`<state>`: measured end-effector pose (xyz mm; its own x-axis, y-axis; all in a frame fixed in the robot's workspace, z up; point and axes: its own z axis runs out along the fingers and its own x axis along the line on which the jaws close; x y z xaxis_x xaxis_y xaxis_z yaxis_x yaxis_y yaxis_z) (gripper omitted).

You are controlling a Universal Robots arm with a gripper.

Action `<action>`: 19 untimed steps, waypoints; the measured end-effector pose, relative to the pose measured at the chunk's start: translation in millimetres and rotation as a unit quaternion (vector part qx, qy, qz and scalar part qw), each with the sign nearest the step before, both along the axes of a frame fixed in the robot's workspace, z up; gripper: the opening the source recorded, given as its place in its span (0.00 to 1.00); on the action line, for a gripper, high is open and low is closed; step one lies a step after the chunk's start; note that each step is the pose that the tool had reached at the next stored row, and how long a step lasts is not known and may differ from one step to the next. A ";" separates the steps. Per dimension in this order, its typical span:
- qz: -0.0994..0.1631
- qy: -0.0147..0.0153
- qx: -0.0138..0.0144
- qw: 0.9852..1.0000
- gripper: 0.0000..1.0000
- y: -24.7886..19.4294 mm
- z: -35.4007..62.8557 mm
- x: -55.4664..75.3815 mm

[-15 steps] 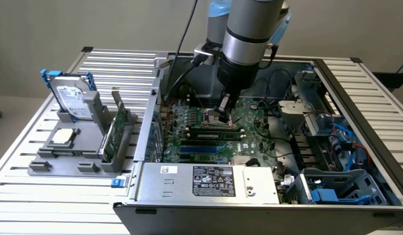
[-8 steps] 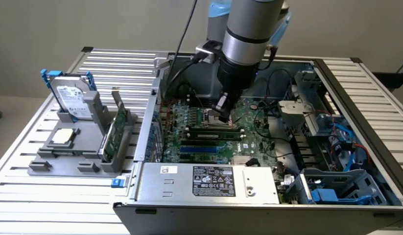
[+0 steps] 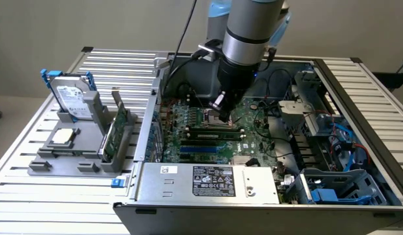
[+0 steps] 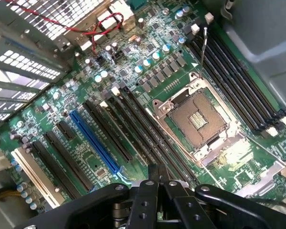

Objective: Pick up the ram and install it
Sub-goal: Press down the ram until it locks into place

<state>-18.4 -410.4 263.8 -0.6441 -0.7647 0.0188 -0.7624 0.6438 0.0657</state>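
Inside the open computer case (image 3: 146,147): the motherboard (image 3: 253,142) lies flat; the arm reaches down over it from above
Gripper (image 3: 221,108): low over the board by the empty CPU socket (image 4: 200,119); in the wrist view its two fingers (image 4: 151,177) are pressed together with nothing visibly between them, the tips over the long black memory slots (image 4: 148,129)
Ram (image 3: 214,131): a long, narrow stick standing on edge in a slot just in front of the socket in the exterior view; it sits just below the gripper's tip; whether the two touch cannot be told
Blue slot (image 4: 95,140): beside the black slots, bare
Holder on the slatted table (image 3: 31,147), at the exterior view's left: a grey hard drive (image 3: 74,100) with blue rails stands upright; a wider green expansion card (image 3: 116,129) stands near it; both well apart from the gripper
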 end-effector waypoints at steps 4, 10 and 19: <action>-0.034 0.000 0.000 0.999 0.11 0.0 -0.1 0.1; -0.086 0.000 0.000 0.996 0.11 0.0 -0.3 0.0; -0.163 0.000 0.000 0.987 0.11 0.0 -1.0 0.0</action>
